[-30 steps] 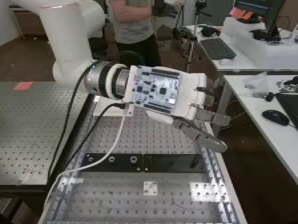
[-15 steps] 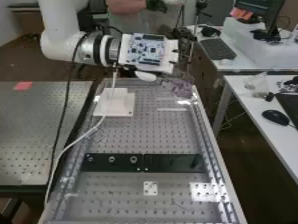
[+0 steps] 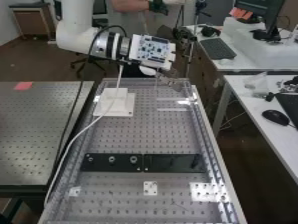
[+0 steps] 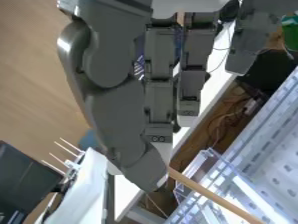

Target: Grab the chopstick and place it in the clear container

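- High view: my one white arm (image 3: pixel 76 32) slants down to the bench's far end, its one hand (image 3: pixel 171 81) tilted with fingers pointing nearly level, near the one clear container (image 3: pixel 171 109).
- I count one white block (image 3: pixel 116 95) there too, upright on its base.
- Wrist view: I've got the chopstick (image 4: pixel 213 194) clamped near one end, at the thumb (image 4: pixel 126 125) tip.
- It's slim, straight and light brown, slanting across my sight of the container.
- One chopstick, one container.
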### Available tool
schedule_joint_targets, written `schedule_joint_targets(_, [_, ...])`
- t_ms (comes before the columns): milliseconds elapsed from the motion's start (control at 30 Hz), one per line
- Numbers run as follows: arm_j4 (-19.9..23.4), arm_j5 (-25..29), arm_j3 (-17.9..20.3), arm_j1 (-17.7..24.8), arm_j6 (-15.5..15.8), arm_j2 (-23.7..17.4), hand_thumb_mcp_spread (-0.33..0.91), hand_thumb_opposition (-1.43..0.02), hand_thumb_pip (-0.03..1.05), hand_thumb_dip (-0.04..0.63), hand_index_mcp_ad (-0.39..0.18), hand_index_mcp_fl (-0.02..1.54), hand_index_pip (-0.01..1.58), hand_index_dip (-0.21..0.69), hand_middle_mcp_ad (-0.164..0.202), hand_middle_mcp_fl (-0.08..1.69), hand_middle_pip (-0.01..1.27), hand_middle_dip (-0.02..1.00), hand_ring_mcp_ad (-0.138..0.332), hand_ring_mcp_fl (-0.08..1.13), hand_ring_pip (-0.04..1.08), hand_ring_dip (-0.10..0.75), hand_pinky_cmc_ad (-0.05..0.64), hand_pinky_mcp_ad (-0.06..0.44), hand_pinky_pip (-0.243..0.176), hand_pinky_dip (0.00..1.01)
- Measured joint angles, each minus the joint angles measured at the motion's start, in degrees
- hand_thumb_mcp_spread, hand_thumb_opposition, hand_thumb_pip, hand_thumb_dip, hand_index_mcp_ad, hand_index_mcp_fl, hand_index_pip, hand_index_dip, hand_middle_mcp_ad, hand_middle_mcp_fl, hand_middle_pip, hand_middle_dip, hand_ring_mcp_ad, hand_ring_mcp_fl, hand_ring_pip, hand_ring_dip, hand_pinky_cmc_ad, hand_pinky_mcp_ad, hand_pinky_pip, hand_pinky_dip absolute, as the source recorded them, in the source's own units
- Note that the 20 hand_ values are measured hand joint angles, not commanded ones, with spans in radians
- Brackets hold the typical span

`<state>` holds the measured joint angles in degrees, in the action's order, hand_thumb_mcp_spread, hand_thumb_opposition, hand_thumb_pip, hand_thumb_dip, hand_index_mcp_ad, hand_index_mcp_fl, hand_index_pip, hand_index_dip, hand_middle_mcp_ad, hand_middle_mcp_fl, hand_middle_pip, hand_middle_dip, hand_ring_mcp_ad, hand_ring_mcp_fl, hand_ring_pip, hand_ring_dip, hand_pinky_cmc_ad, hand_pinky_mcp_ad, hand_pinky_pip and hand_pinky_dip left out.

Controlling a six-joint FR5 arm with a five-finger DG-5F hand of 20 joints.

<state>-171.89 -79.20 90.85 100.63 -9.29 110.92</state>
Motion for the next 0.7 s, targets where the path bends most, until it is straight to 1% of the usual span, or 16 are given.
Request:
schedule_joint_targets(100, [-0.3, 1.8, -0.3, 1.3, -1.4, 0.6, 0.81, -1.13, 0.45, 0.300, -0.168, 1.29, 0.42, 0.353, 0.005, 1.28, 0.26, 0.71, 0.068, 0.66, 0.12, 0.576, 0.300, 0.330, 0.000, 0.18])
schedule_joint_targets(200, [0.3, 2.4, -0.5, 1.8, -1.9, 0.9, 0.81, -1.13, 0.45, 0.300, -0.168, 1.29, 0.42, 0.353, 0.005, 1.28, 0.26, 0.71, 0.068, 0.66, 0.12, 0.576, 0.300, 0.330, 0.000, 0.18])
schedule_joint_targets(333, [0.3, 4.9, -0.7, 2.1, -2.4, 1.5, 0.81, -1.13, 0.45, 0.300, -0.168, 1.29, 0.42, 0.353, 0.005, 1.28, 0.26, 0.71, 0.068, 0.66, 0.12, 0.576, 0.295, 0.330, 0.002, 0.18])
schedule_joint_targets(500, [-0.2, 6.0, -1.6, 2.1, -3.4, 2.6, 0.81, -1.13, 0.45, 0.300, -0.168, 1.28, 0.42, 0.353, 0.005, 1.28, 0.26, 0.71, 0.068, 0.66, 0.12, 0.576, 0.295, 0.330, 0.002, 0.18])
schedule_joint_targets(600, [-1.1, 7.2, -2.4, 2.4, -4.8, 3.8, 0.81, -1.13, 0.45, 0.300, -0.168, 1.28, 0.42, 0.353, 0.005, 1.28, 0.26, 0.71, 0.068, 0.66, 0.12, 0.576, 0.293, 0.330, 0.003, 0.18])
schedule_joint_targets(700, [-1.1, 6.8, -2.7, 2.5, -5.5, 4.4, 0.81, -1.13, 0.45, 0.300, -0.168, 1.28, 0.42, 0.354, 0.005, 1.28, 0.26, 0.71, 0.068, 0.66, 0.12, 0.576, 0.309, 0.330, 0.000, 0.18])
